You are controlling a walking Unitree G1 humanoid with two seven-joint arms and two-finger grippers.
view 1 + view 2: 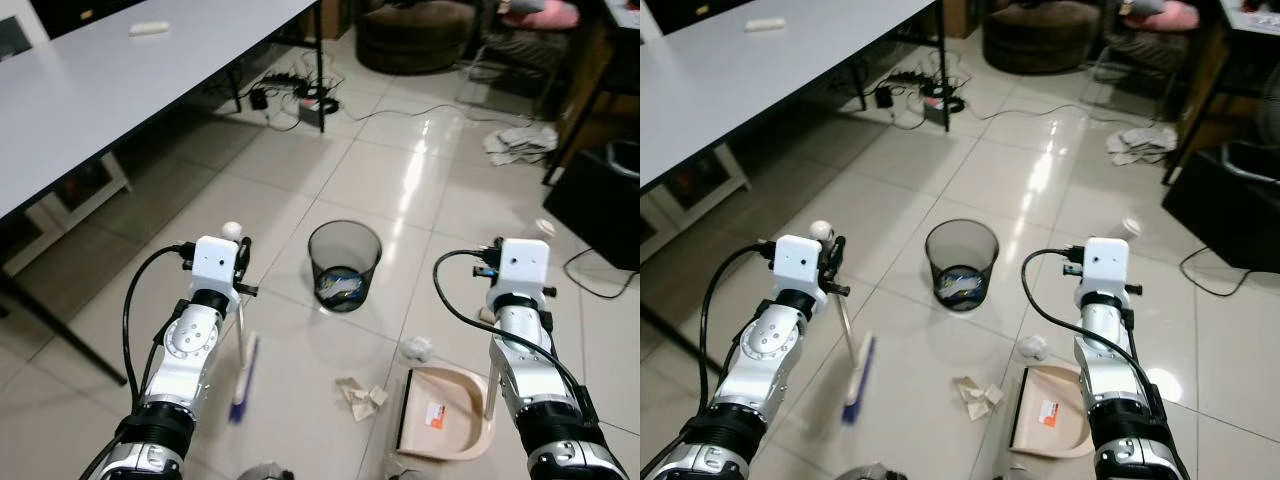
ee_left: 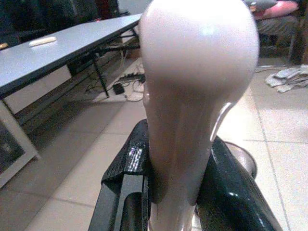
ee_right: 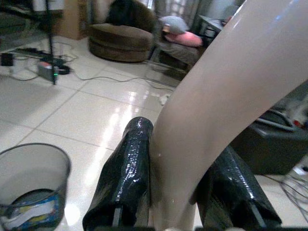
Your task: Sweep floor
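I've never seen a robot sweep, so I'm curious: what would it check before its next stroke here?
1. Left gripper shut on broom handle: ok.
2. Right gripper shut on dustpan handle: ok.
3. Dustpan flat on the floor: ok.
4. Paper scrap between broom and dustpan: ok.
5. Crumpled wad near the dustpan's far edge: ok.
6. Bin upright, apart from both tools: ok.

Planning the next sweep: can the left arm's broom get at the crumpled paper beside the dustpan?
Probably yes: bare tile lies between the broom held by the left gripper and the crumpled paper.
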